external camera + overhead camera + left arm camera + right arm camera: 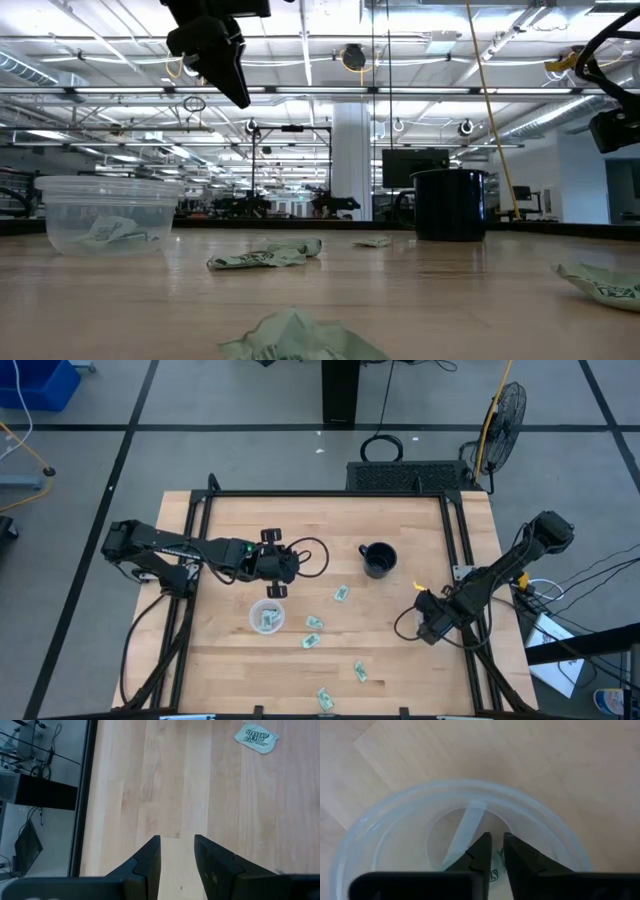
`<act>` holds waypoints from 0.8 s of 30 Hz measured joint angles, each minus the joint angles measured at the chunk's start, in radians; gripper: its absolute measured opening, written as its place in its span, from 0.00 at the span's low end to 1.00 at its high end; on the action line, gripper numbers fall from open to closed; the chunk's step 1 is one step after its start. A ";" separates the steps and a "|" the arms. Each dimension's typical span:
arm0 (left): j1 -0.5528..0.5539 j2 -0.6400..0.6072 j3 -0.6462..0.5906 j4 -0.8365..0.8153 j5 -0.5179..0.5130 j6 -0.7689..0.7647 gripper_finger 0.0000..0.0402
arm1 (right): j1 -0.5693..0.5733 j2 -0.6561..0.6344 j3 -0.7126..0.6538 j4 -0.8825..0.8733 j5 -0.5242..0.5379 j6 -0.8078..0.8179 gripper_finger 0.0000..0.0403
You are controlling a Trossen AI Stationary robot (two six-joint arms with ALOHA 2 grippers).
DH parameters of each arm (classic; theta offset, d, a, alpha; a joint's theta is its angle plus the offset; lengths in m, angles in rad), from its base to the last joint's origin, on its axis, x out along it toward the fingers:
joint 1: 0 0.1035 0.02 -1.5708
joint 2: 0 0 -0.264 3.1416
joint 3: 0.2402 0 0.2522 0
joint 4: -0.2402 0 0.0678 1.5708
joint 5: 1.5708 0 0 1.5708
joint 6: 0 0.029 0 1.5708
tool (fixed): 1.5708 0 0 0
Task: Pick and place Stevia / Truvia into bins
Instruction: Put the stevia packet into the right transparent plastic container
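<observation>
Wood counter, black mug mid-counter; left tool hangs open and empty just beside one clear bin with a sweetener packet already inside. Right tool sits low inside the second bin at the counter's right side, and I cannot tell if it is gripping anything. Five packets lie loose between the bins, flat and thin, so a tool may skid off one or nudge a light bin over.
</observation>
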 joint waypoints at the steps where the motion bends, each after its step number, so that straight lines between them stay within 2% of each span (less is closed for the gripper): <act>1: 0.000 0.000 0.000 0.000 -0.001 0.000 0.31 | 0.000 0.000 0.000 0.001 0.000 0.000 0.14; 6: 0.000 0.000 0.000 0.000 -0.001 0.000 0.31 | 0.000 0.000 0.001 0.000 -0.002 -0.008 0.18; 10: 0.000 0.000 0.000 0.000 -0.002 0.000 0.31 | 0.000 -0.001 0.019 -0.003 0.001 -0.080 0.18; 24: 0.000 0.000 0.000 0.048 -0.001 0.011 0.31 | -0.001 -0.001 0.133 -0.052 0.029 -0.178 0.17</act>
